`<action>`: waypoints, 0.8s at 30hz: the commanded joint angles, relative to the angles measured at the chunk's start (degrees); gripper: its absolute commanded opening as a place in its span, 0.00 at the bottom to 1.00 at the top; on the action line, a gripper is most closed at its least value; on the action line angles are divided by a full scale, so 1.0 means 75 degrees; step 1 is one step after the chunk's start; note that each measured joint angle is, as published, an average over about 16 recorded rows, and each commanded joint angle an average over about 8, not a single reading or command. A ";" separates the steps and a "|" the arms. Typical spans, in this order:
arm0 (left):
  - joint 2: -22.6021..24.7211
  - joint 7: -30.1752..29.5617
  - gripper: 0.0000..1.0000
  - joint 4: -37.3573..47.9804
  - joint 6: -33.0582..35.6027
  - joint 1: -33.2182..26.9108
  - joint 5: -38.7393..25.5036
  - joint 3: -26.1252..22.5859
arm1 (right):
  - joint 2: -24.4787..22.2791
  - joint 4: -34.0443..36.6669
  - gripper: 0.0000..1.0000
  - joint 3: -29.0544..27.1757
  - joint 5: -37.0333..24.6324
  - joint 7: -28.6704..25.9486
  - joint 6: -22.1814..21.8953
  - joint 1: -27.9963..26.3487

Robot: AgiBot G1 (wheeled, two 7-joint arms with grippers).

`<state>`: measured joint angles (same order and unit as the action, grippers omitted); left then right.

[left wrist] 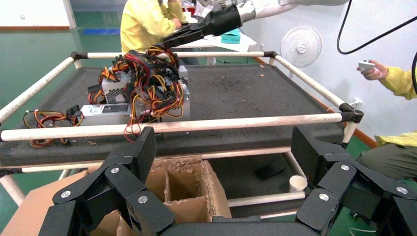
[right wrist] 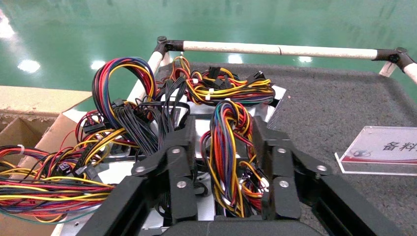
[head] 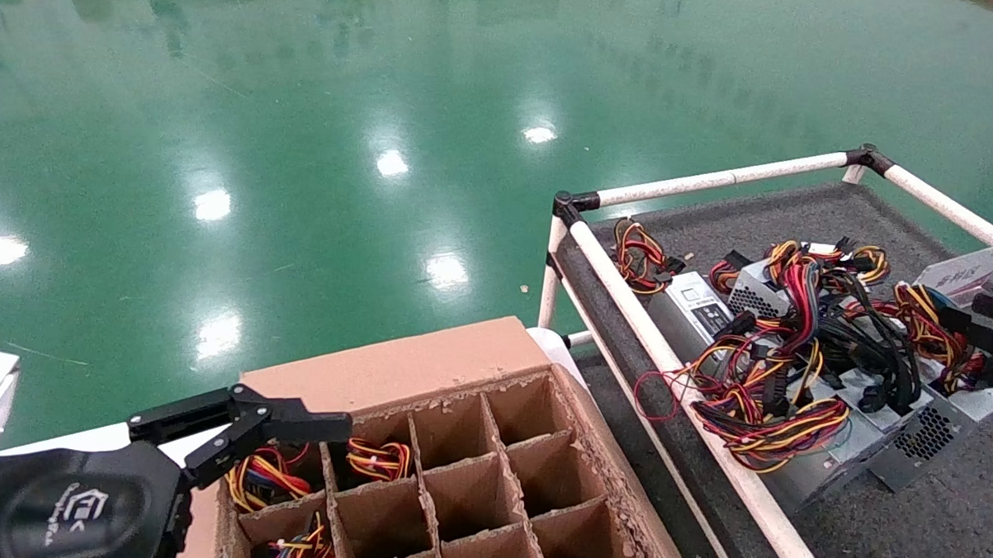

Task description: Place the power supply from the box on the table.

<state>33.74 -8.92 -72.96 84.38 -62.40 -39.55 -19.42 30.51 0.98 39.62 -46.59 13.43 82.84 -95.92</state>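
I have the left gripper (head: 293,433) hovering over the left side of the box (head: 427,367), its jaws spread wide and holding nothing. The box is a brown cardboard carton split by ragged dividers into square cells; from the head view 3 cells at the left side hold bundles of red, yellow and orange wires (head: 379,459), and the cells toward the right look bare down to the cardboard. The left wrist view shows only 2 of those bare cells (left wrist: 183,183) between my spread fingers (left wrist: 142,157). On the table (head: 934,525), the dark grey felt surface inside white pipe rails (head: 651,334), a heap of power supplies (head: 823,389) lies tangled in its own cabling, with a flat labelled unit (head: 702,307) beside the heap and a loose wire bundle (head: 642,255) near the far-left corner. My right gripper (right wrist: 228,164) is down over that heap, its jaws straddling a looped wire bundle (right wrist: 230,142) of the power supply (right wrist: 231,120) beneath it; I cannot tell whether they pinch it. A white placard (right wrist: 381,150) stands on the felt nearby.
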 commanded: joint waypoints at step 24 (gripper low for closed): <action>0.0000 0.0001 1.00 0.0003 0.0001 -0.0002 0.0001 -0.0002 | 0.0235 -0.0624 1.00 0.0023 -0.0032 -0.0263 0.0339 -0.0500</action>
<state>33.74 -8.91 -72.93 84.39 -62.41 -39.54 -19.43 32.26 -3.72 39.86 -46.93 11.30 84.94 -99.43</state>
